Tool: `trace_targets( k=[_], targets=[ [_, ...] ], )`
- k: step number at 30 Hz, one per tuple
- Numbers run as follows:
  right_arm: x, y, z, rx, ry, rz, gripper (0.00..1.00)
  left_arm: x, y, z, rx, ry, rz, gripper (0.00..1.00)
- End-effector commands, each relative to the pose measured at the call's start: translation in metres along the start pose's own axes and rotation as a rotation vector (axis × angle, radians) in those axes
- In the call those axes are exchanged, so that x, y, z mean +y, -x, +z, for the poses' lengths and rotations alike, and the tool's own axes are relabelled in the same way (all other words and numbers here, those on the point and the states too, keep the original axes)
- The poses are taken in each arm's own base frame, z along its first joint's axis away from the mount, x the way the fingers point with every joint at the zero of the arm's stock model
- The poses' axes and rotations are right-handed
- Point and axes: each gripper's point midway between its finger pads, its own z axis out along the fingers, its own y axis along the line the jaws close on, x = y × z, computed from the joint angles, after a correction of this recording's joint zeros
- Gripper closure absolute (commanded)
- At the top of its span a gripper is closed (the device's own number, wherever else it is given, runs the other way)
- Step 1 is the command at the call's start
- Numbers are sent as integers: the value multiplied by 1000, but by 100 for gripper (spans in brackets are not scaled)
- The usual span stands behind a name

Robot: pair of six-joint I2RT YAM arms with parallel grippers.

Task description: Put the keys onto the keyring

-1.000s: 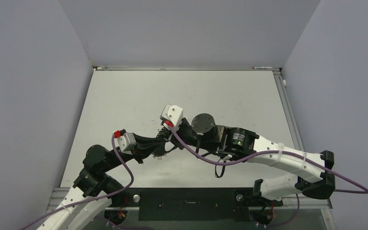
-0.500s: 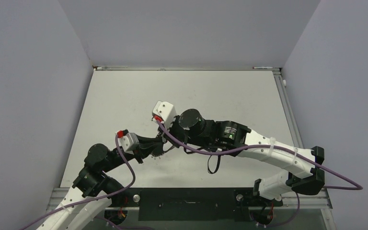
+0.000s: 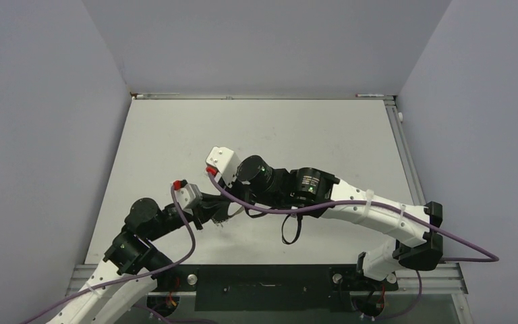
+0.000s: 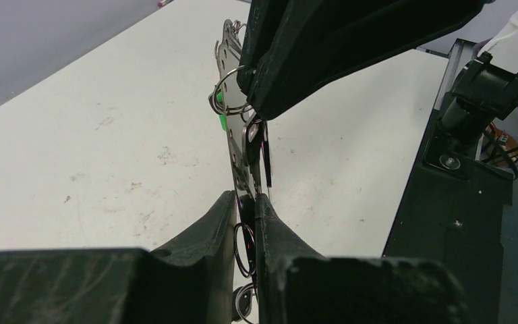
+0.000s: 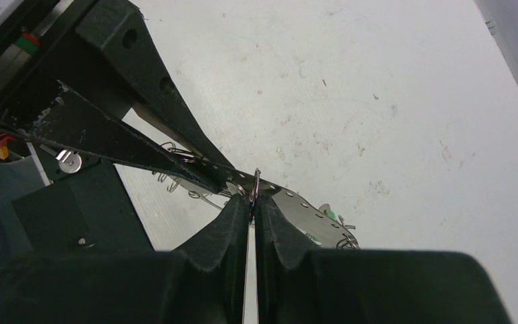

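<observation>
Left end effector point(image 4: 245, 199): jaws narrowed onto the lower end of a perforated metal strip point(image 4: 237, 162), which rises edge-on from its fingertips and carries several wire rings point(image 5: 337, 237). Right end effector point(image 5: 252, 202): jaws drawn almost together, pinching a thin silvery wire ring seen edge-on. The ring projects just past the fingertips and meets the strip above the left end effector's tips. Both end effectors converge above the white surface point(image 3: 324, 135), with the strip raised off it between them.
</observation>
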Motion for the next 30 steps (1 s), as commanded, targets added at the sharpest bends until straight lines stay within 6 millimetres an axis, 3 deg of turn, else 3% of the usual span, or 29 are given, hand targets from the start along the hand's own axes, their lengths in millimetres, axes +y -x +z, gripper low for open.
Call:
trace_targets(
  k=[1,6,9,18,24,30],
  targets=[
    [-8,15,-10,-16,-25,2,95,11,31,-3,-59,65,47,100],
    [0,4,-6,46,20,-4,95,12,28,-3,-58,63,78,98],
    [-1,0,-8,58,28,-2,95,8,27,-4,-66,43,98,80],
    [-4,-4,-15,77,68,7,95,-18,32,-11,-118,-90,142,49],
    [5,-11,-20,98,148,-23,95,-28,37,-14,-148,-140,151,49],
    [23,-12,-27,92,258,-31,95,-35,38,-12,-153,-189,148,60]
  ],
)
